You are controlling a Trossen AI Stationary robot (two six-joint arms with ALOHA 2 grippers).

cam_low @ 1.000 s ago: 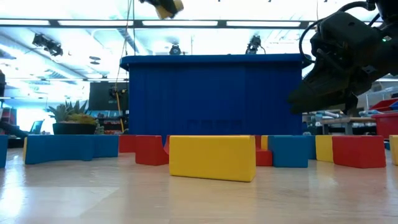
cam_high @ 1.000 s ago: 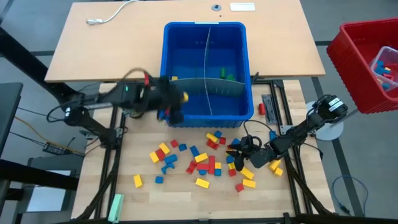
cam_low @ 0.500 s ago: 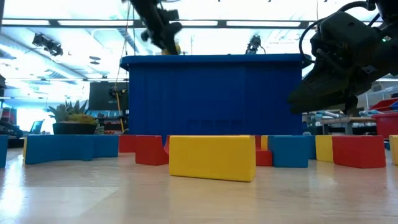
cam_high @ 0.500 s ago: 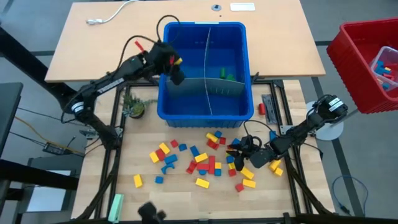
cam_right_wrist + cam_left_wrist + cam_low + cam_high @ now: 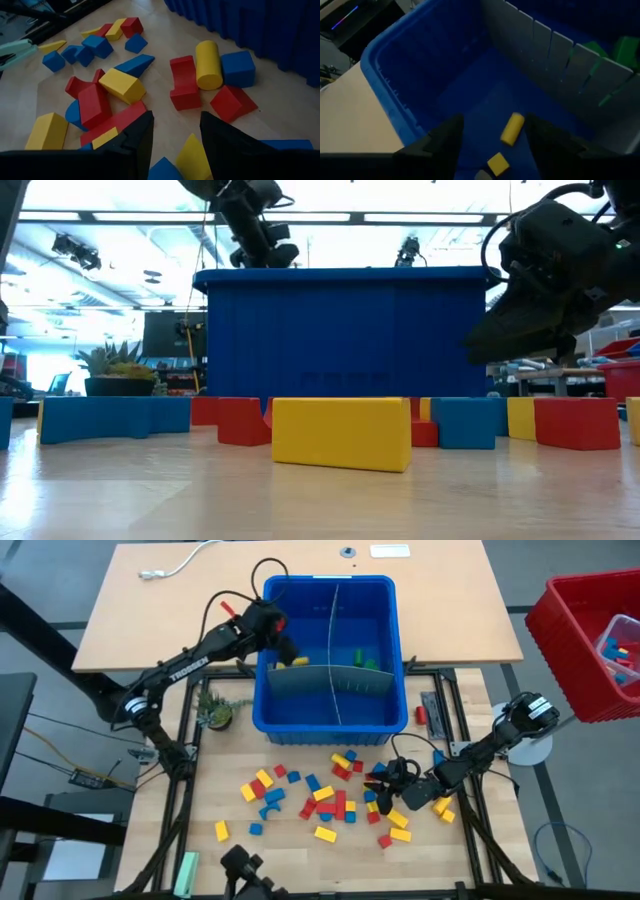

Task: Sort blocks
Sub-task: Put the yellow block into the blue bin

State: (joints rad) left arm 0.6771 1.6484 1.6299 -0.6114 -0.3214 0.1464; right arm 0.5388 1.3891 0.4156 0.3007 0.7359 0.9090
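Left hand (image 5: 490, 145), fingers spread, hangs over the blue plastic bin's (image 5: 268, 690) left compartment, yellow cylinder block (image 5: 512, 128) dropped inside for sorting.

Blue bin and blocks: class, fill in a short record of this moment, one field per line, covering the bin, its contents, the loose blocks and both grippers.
bin: blue bin at the table's far side, split by grey dividers
bin contents: yellow blocks in the left compartment, green blocks in the right
loose blocks: red, yellow and blue blocks scattered on the table in front of the bin
left gripper: open, above the bin's left compartment, holding nothing
right gripper: low over the scattered blocks, fingers apart
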